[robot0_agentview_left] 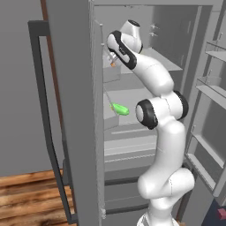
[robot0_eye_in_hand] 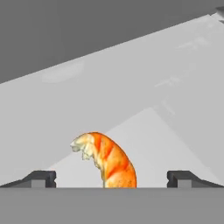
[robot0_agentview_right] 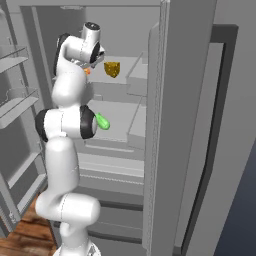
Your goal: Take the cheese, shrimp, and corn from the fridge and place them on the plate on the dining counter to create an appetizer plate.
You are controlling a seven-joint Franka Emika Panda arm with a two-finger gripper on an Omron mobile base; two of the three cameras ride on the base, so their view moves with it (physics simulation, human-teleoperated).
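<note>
The fridge [robot0_agentview_right: 190,125] is taken as the landmark; its doors are seen open, and the arm is reached into its upper part. The gripper [robot0_eye_in_hand: 111,177] is seen in the hand view with its jaws spread wide, one dark tip at each side; nothing is held. The shrimp [robot0_eye_in_hand: 107,161] is found on the pale upper shelf [robot0_eye_in_hand: 144,100] of the fridge, between the two tips, and no contact with them is seen. The cheese [robot0_agentview_right: 112,69] is placed on the same upper shelf, to the right of the hand in the right base view; the corn [robot0_agentview_left: 120,109] is laid on the shelf below it, partly hidden behind the arm.
</note>
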